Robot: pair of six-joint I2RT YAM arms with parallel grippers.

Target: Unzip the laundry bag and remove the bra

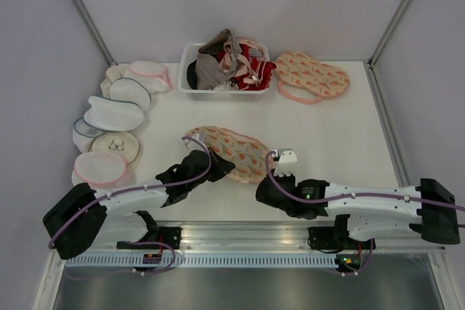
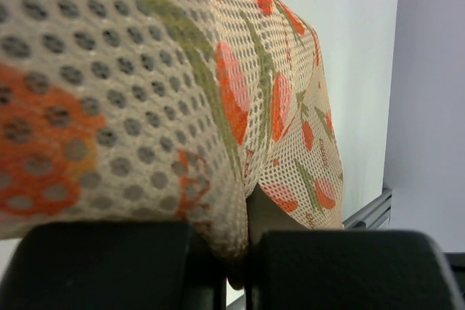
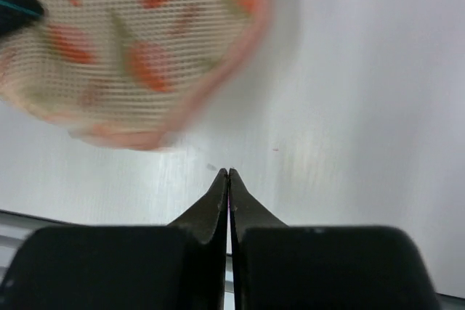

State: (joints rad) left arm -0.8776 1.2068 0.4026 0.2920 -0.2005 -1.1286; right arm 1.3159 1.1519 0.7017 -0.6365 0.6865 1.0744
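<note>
Left gripper (image 2: 238,259) pinching laundry bag (image 1: 232,150), contents unclear; right gripper (image 3: 229,179) clenched empty; basket (image 1: 218,94) holds garments (image 1: 231,63).

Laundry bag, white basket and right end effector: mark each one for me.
laundry bag (image 1: 236,150): top external view, middle of its printed fabric.
white basket (image 1: 218,94): top external view, on its front wall.
right end effector (image 3: 229,174): right wrist view, between its shut fingertips, which hold nothing.

The laundry bag (image 2: 182,92) is open-weave mesh cloth — matt and rough, its edge bound in smooth pink trim. The bench (image 3: 349,107) is smooth white with a faint sheen; the basket (image 1: 218,94) — white slatted plastic.
</note>
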